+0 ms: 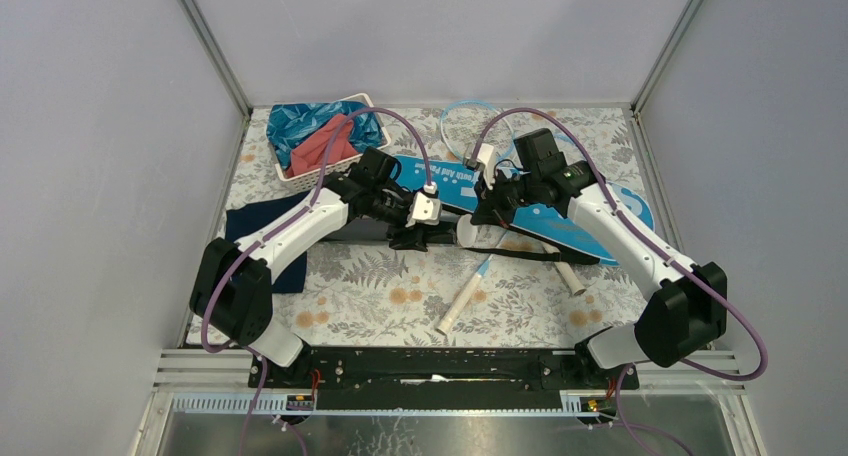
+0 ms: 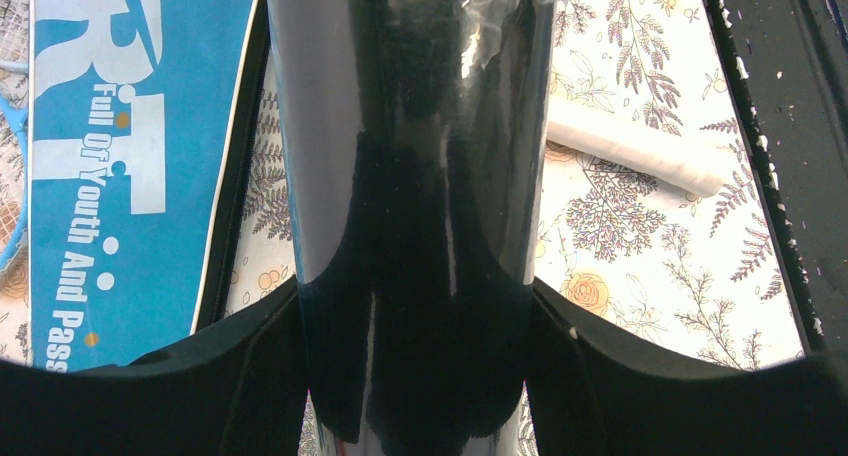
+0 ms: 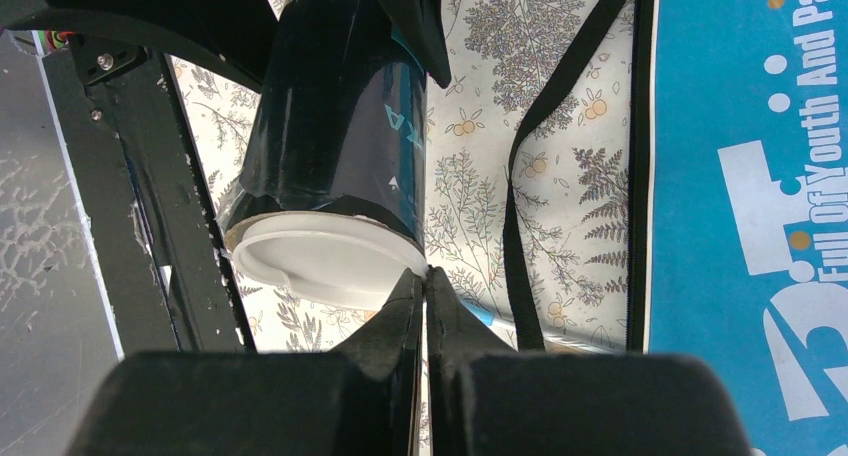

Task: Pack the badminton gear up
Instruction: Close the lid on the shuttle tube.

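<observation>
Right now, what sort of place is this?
Probably a robot test booth, not a court: plain grey walls box in a small table with a floral cover, and two robot arms are bolted to a rail at its near edge.

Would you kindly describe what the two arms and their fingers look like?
Both the left arm and right arm have white link shells, black joint housings and bases, and a purple cable looping alongside. Each wrist carries a small white camera block. The fingers are matte black wedges.

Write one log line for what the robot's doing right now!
left tool: gripping tube | right tool: shut, tips at tube's white cap | bag: lying beside tube
</observation>
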### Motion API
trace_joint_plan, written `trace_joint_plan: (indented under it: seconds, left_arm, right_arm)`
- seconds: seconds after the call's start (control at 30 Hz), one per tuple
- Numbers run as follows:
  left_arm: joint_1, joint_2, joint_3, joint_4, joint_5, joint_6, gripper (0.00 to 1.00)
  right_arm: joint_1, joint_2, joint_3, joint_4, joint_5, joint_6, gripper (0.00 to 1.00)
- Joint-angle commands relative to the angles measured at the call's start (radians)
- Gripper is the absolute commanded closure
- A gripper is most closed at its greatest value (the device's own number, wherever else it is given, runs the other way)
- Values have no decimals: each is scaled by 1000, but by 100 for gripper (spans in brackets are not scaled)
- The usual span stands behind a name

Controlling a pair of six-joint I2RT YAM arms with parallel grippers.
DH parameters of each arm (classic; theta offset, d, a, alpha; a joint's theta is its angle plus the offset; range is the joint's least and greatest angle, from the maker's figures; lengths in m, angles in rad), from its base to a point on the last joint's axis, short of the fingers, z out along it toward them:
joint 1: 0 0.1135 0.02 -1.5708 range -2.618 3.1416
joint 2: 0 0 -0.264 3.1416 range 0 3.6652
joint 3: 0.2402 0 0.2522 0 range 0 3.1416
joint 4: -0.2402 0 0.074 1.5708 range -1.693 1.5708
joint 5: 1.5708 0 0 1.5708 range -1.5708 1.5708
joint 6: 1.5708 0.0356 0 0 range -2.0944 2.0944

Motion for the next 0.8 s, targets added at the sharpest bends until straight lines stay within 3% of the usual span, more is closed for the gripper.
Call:
trace_joint_plan:
  seconds: [0.0,0.77]
  left_arm:
    - [-8,-24,-10,76,44,-7,100]
    - [-31,-33,-23,76,-4,10,100]
  right_arm:
    - [14,-37,-12,77,-6,54,100]
    - [83,-9,-15,39,7,41,100]
